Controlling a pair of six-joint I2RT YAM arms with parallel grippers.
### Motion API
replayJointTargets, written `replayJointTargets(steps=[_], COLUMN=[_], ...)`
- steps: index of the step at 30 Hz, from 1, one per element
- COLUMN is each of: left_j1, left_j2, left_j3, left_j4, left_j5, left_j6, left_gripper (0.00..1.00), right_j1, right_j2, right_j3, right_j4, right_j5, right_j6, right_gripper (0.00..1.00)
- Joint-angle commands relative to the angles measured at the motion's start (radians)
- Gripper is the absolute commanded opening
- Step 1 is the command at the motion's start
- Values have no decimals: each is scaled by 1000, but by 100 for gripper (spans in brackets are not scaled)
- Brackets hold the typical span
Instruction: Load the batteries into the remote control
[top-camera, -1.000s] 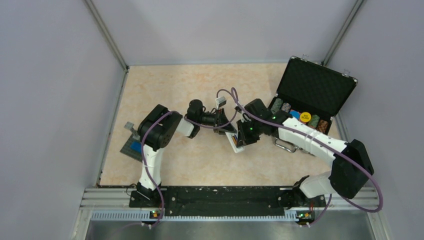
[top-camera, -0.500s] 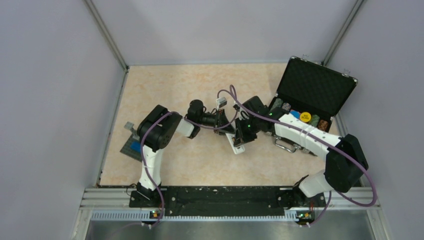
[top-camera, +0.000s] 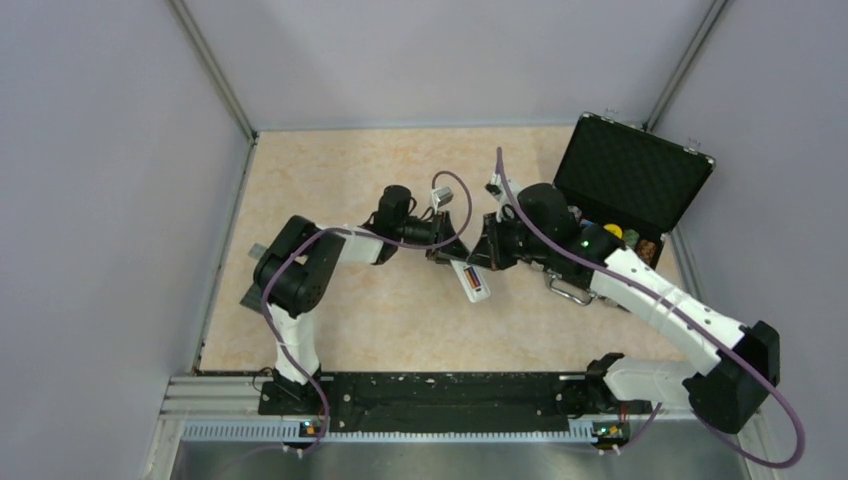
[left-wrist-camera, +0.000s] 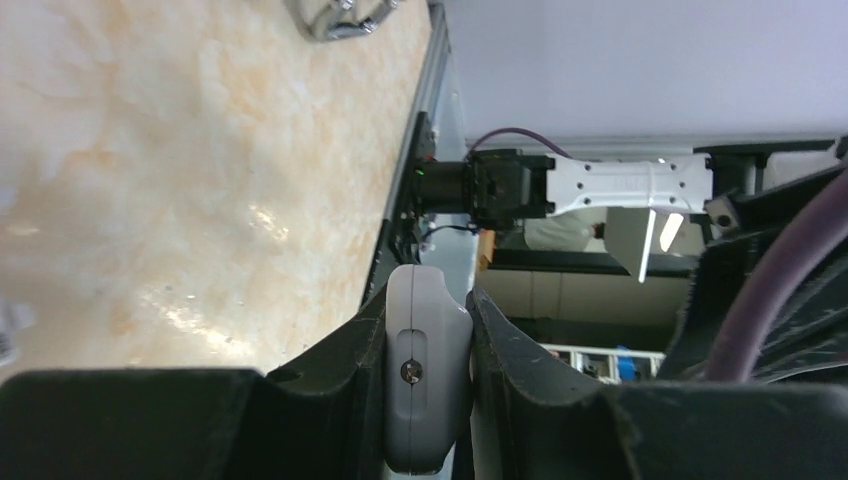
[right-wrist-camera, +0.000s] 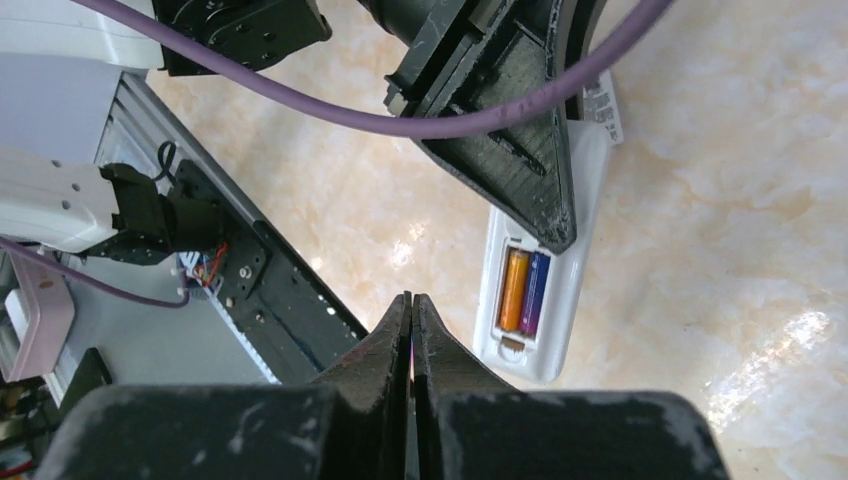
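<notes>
The white remote control (top-camera: 472, 281) is held back-up above the table with its battery bay open. Two batteries sit side by side in the bay, one orange (right-wrist-camera: 513, 290) and one dark purple (right-wrist-camera: 535, 292). My left gripper (top-camera: 447, 255) is shut on the remote's far end; the remote's edge (left-wrist-camera: 428, 370) shows clamped between its fingers (left-wrist-camera: 345, 365), and one of those fingers also shows in the right wrist view (right-wrist-camera: 510, 150). My right gripper (right-wrist-camera: 411, 300) is shut and empty, held above the table near the remote's far end.
An open black case (top-camera: 625, 175) with poker-chip stacks (top-camera: 610, 237) stands at the right, its metal handle (top-camera: 570, 290) toward the remote. A dark grey card with a blue patch (top-camera: 262, 293) lies at the left table edge. The arm rail (right-wrist-camera: 260, 290) runs along the near edge.
My right gripper has pulled up and back off the remote, uncovering the battery bay. My left gripper, still holding the remote's end, shifted slightly.
</notes>
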Motion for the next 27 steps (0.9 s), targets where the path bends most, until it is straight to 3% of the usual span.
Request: replayJointTargets(steps=[1,4,7,11,13,15,19,27], left_j1=[40,88,152,227,259,294,358,470], left_j2=[-87,-119,-170,-260,-309,-352,-414,-502], left_j3=[68,60,25,-20,-41,-70,-119,-128], left_j4=[-318,-379,-391,-500,-558,-578,-590,-725], left_j5=[-84,-124,-162,-229,-258,-275,-268,-286], left_j6=[241,270,279,346,387,400,412,484], left_gripper=[0,0,0,0,0,0,0,0], right_j1=[-17,-33,-49,-53,-53,-53,-48,-8], right_j2=[-92,-114,-104,-46,3,64,234,465], right_j3=[-33,-48,-63,-104,-131,-143,-112,13], right_j4=[71,75,82,141,206,269,331,339], right_j5=[69,112,163,264,270,254,181,252], right_j6=[-3,7,18,33,16,-17,-148,-331], right_gripper=[1,4,14,39,56,66,67,66])
